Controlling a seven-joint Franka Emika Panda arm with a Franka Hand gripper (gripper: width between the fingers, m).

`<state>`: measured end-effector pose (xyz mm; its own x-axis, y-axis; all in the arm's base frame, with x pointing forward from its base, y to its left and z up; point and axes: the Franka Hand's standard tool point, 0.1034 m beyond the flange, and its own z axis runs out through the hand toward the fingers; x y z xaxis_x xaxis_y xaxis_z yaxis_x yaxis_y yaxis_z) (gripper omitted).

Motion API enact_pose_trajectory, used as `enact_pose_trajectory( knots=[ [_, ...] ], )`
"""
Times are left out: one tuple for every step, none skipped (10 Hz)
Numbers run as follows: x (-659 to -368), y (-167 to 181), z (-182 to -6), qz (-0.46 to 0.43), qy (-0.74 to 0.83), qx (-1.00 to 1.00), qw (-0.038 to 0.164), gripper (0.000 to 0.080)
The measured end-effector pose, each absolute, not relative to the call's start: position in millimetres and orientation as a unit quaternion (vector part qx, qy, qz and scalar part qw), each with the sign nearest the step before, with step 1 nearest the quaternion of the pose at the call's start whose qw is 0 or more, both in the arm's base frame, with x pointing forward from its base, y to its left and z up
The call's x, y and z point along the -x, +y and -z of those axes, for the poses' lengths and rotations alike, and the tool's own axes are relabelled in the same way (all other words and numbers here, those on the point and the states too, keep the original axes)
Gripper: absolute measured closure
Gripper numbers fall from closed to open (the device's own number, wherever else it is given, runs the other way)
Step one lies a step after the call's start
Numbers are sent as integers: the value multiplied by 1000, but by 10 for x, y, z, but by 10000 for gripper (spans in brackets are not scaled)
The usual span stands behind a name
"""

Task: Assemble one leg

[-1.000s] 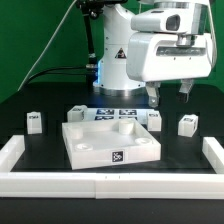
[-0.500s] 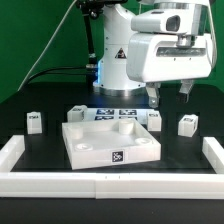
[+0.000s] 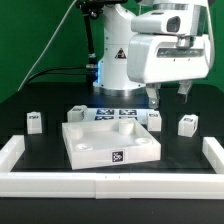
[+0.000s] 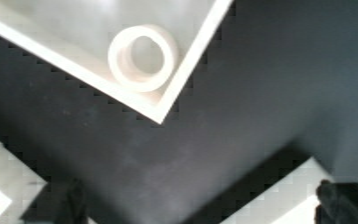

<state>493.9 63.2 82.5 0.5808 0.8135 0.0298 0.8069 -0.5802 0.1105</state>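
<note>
The white square tabletop (image 3: pixel 110 141) lies in the middle of the black table. Several small white legs with marker tags stand around it: one at the exterior view's left (image 3: pixel 34 121), one behind the tabletop (image 3: pixel 77 113), and two at the right (image 3: pixel 156 120) (image 3: pixel 187 124). My gripper (image 3: pixel 168 93) hangs open and empty above the table, over the two right legs and behind the tabletop's back right corner. In the wrist view a tabletop corner with its round hole (image 4: pixel 144 55) shows, and the dark fingertips (image 4: pixel 60 203) stand wide apart with black table and part of a white leg between them.
The marker board (image 3: pixel 115 112) lies flat behind the tabletop, in front of the robot base. White rails border the table at the left (image 3: pixel 12 151), front (image 3: pixel 110 184) and right (image 3: pixel 214 156). Green backdrop and cables are behind.
</note>
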Motion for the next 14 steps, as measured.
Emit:
enact_pose_trajectory(
  knots=[
    [-4810,524,-769,-25,512,-857,43,150],
    [-4765,388,-729,-15,554,-831,45,150],
    [-4745,260,-713,-9,572,-819,47,150],
    [-4737,163,-707,-4,567,-822,47,150],
    [-4737,201,-706,-5,569,-821,47,150],
    [-4735,205,-704,-5,570,-821,46,150],
    [-4734,200,-702,-5,569,-821,46,150],
    [-4731,193,-700,-4,575,-817,46,150],
    [-4679,123,-679,-6,631,-774,48,150],
    [-4547,22,-643,-3,679,-732,48,150],
    [-4472,-34,-614,4,705,-707,47,150],
    [-4440,-88,-598,11,735,-677,47,150],
    [-4404,-172,-565,18,766,-641,46,150],
    [-4372,-244,-523,23,769,-637,43,150]
  ],
)
